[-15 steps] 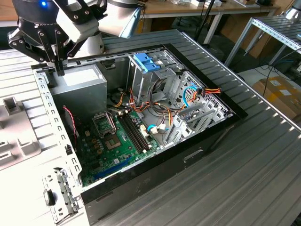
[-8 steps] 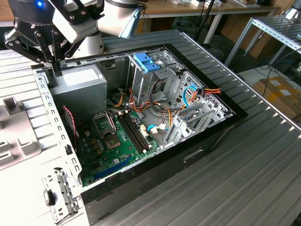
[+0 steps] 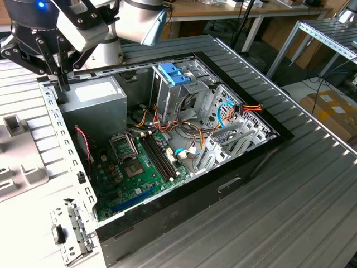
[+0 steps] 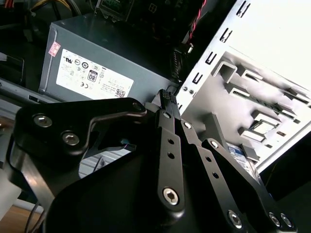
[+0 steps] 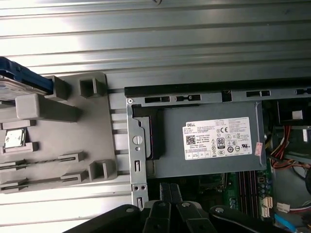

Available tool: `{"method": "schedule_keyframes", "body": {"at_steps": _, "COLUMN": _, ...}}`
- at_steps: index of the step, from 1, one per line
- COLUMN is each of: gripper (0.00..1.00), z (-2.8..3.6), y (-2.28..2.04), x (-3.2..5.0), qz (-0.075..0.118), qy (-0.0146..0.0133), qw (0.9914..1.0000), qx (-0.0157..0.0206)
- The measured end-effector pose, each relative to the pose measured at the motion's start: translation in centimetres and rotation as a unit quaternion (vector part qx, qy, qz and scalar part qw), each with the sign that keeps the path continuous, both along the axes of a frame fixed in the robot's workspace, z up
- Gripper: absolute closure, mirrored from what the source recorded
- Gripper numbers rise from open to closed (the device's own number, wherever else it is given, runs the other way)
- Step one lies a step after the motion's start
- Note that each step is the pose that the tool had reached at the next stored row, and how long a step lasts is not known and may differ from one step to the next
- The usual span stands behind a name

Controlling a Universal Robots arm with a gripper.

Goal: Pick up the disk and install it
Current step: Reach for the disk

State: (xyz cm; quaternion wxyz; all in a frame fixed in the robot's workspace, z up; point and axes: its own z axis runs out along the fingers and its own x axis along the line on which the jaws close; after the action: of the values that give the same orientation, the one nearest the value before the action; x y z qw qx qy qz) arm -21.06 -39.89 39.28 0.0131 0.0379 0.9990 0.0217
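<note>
In the first wrist view the disk point(image 5: 19, 80) lies at one end of a grey moulded holder point(image 5: 73, 121), showing a blue carrier edge over a grey drive body; most of it is cut off by the picture's edge. My gripper point(image 3: 63, 84) hangs over the open computer case's point(image 3: 184, 139) edge at the exterior view's left, beside the grey power supply point(image 3: 95, 100). In both wrist views its black fingers point(image 4: 167, 104) stand together with nothing between them, and the gripper point(image 5: 170, 191) is well apart from the disk.
The open case holds a green motherboard point(image 3: 139, 167), coloured cables point(image 3: 223, 111) and a metal drive cage with a blue plastic part point(image 3: 173, 72) on top. The holder point(image 3: 17, 156) sits on the ribbed white table at the exterior view's left. A grey ribbed surface point(image 3: 290, 190) surrounds the case.
</note>
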Motion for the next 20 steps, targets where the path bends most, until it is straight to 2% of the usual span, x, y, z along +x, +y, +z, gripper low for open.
{"method": "schedule_keyframes", "body": {"at_steps": 20, "gripper": 0.89, "z": -0.02, "y": 0.00, "x": -1.86, "qz": 0.000, "qy": 0.0000, "qw": 1.00000, "qx": 0.0000}}
